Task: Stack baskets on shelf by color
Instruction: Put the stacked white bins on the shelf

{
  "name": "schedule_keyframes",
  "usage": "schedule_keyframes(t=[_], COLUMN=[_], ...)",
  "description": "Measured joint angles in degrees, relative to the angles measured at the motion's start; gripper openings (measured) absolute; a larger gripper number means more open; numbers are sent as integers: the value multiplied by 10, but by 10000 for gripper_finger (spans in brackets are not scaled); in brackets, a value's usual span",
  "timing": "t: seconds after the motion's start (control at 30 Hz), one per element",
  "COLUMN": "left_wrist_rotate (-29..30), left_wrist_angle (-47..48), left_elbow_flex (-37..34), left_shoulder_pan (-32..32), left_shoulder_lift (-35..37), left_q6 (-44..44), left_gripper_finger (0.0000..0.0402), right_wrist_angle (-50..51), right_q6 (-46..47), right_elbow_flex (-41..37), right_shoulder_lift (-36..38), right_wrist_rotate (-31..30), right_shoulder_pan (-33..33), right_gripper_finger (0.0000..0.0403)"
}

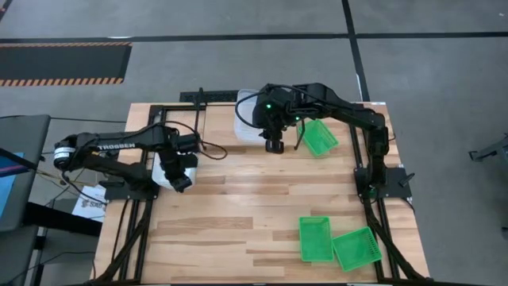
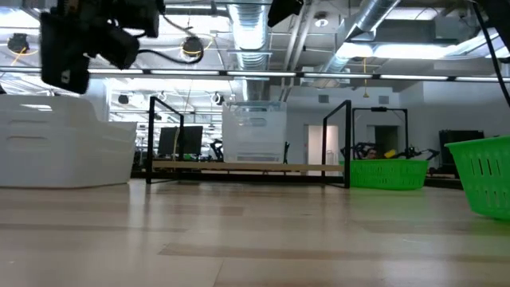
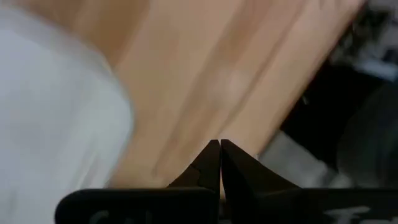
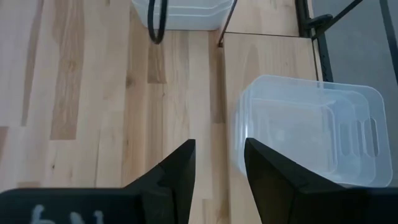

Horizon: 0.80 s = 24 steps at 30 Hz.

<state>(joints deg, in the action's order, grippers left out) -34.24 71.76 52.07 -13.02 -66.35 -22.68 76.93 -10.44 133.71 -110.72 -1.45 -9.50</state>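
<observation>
A clear basket (image 4: pixel 311 130) stands on the shelf board (image 4: pixel 267 56); in the high view this clear basket (image 1: pixel 248 119) is at the far middle, and in the low view the clear basket (image 2: pixel 255 131) sits on top of the shelf (image 2: pixel 247 167). My right gripper (image 4: pixel 219 155) is open and hovers just near of that basket (image 1: pixel 274 143), touching nothing. A white basket (image 1: pixel 167 171) rests on the table at the left. My left gripper (image 1: pixel 182 181) is shut and hangs beside the white basket (image 3: pixel 56 112), raised above it in the low view (image 2: pixel 80 40).
One green basket (image 1: pixel 319 137) lies tilted by the shelf's right end. Two more green baskets (image 1: pixel 315 238) (image 1: pixel 355 248) sit near the table's near right edge. Another pale basket (image 4: pixel 180 12) and a black cable (image 4: pixel 155 25) show beyond my right gripper.
</observation>
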Motion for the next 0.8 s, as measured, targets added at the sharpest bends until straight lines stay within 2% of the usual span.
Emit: schedule_keyframes(t=[0.07,0.2,0.3,0.37,0.43,0.53,0.6,0.67,0.8], left_wrist_rotate=[31,93,235,326,362,354,329,285,185], left_wrist_angle=[-28,-5,46,84,115,145,140,131,53], left_elbow_flex=[5,66,120,128,119,90,67,42,-1], left_shoulder_pan=[14,42,58,70,77,86,95,105,130], left_shoulder_lift=[0,0,1,1,0,-1,-1,-1,1], left_q6=[-39,-48,-60,-96,-138,-191,-223,-237,-261], left_gripper_finger=[0,0,0,0,0,0,0,0,0], right_wrist_angle=[0,0,0,0,0,-1,-1,0,5], right_q6=[4,6,6,6,6,8,13,14,14], right_elbow_flex=[0,0,0,0,0,0,0,0,0], right_shoulder_lift=[0,0,0,0,0,0,0,0,0], right_wrist_rotate=[0,0,0,0,0,0,0,0,0], right_shoulder_pan=[4,13,17,19,22,27,28,28,28], right_gripper_finger=[159,159,159,159,159,159,159,159,159])
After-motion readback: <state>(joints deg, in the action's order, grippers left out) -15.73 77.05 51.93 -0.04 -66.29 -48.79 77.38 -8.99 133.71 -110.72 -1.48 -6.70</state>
